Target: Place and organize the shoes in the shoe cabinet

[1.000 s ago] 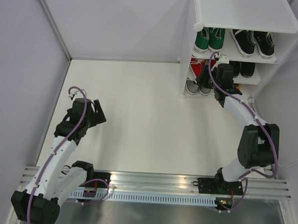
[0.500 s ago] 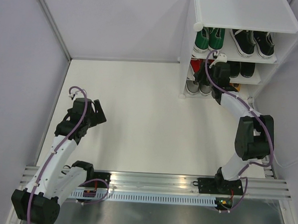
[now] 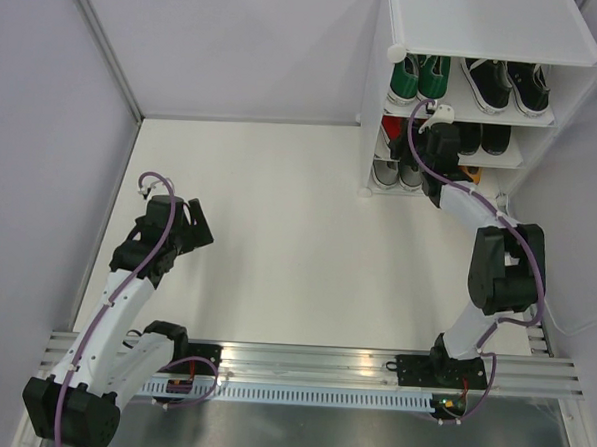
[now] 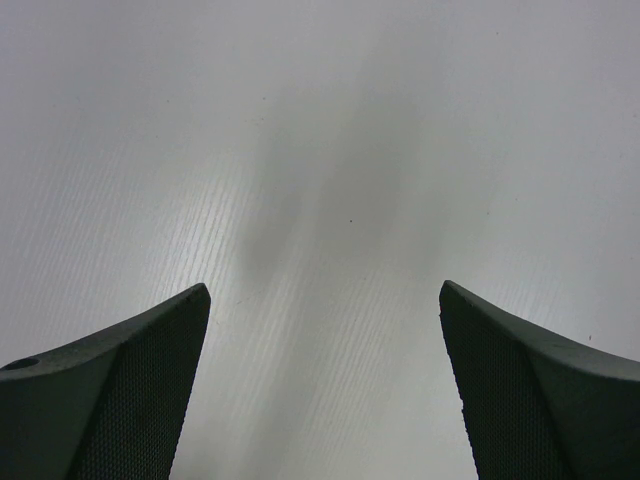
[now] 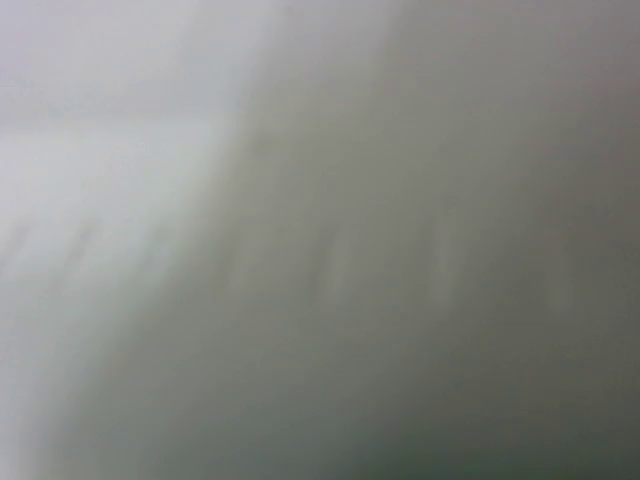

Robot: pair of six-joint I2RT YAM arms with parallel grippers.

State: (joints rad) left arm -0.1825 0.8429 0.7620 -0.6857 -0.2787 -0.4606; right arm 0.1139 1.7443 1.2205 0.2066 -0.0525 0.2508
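The white shoe cabinet [image 3: 489, 23] stands at the back right. A green pair [image 3: 418, 78] and a black pair [image 3: 506, 86] sit on its upper tier. Red shoes [image 3: 392, 128] and dark shoes [image 3: 491, 138] show on the middle tier. Grey shoes [image 3: 393, 173] and a bit of orange [image 3: 471, 175] show on the lowest tier. My right gripper [image 3: 438, 143] reaches into the cabinet's lower tiers; its fingers are hidden, and its wrist view is a grey blur. My left gripper [image 3: 193, 223] [image 4: 325, 290] is open and empty above the white floor at the left.
Lilac walls enclose the white floor [image 3: 278, 232] on the left, back and right. A metal rail [image 3: 311, 364] with the arm bases runs along the near edge. A purple cable loops off each arm.
My right arm has pushed a little farther into the cabinet, its wrist shifting up and left. The left arm has not moved.
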